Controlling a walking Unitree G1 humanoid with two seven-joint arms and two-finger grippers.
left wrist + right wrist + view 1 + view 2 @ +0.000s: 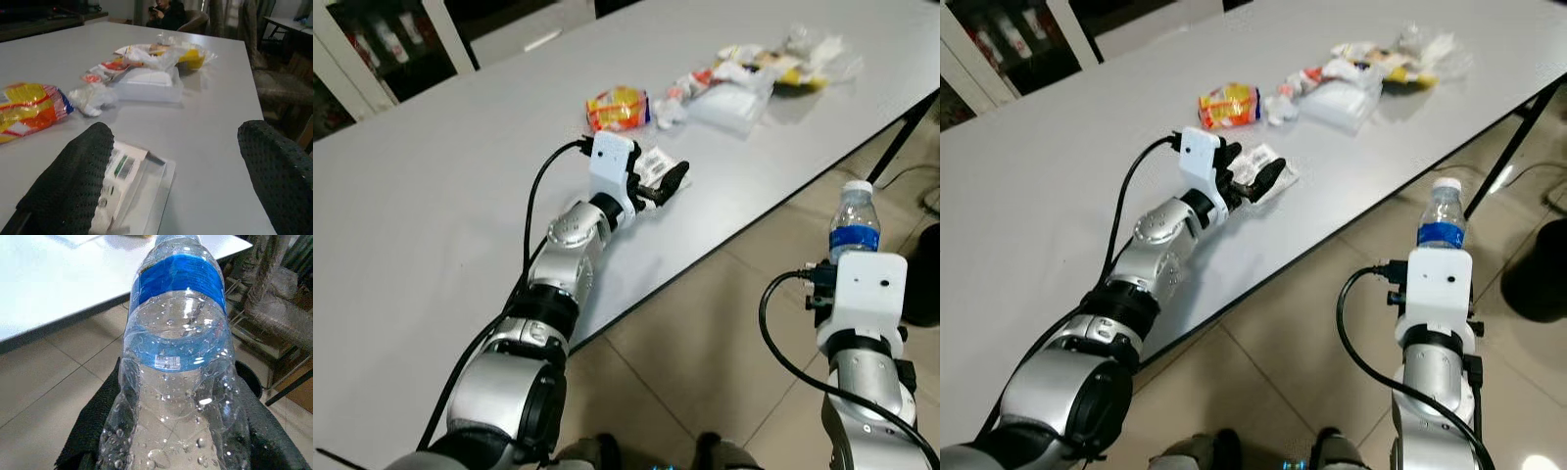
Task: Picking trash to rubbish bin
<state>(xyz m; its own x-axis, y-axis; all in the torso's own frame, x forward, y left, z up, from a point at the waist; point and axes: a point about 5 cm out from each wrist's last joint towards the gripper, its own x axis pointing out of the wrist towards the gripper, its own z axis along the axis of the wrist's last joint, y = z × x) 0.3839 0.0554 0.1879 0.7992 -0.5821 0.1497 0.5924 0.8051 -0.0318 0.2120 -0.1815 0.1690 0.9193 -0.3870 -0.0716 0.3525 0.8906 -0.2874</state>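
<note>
Head views: left gripper [668, 182] is spread over a flat wrapper [1258, 166] on the table [431, 225].
Left wrist: the wrapper lies beneath one finger [73, 186]; judged light, flimsy, best pinched at its edge.
Right wrist: right gripper [171, 431] is clamped on a dented, empty bottle [178, 357], judged light and slippery.

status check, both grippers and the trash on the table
Left gripper open, fingers astride clear wrapper on table. Right gripper shut on water bottle over floor. Snack bag beyond, not blocking.
</note>
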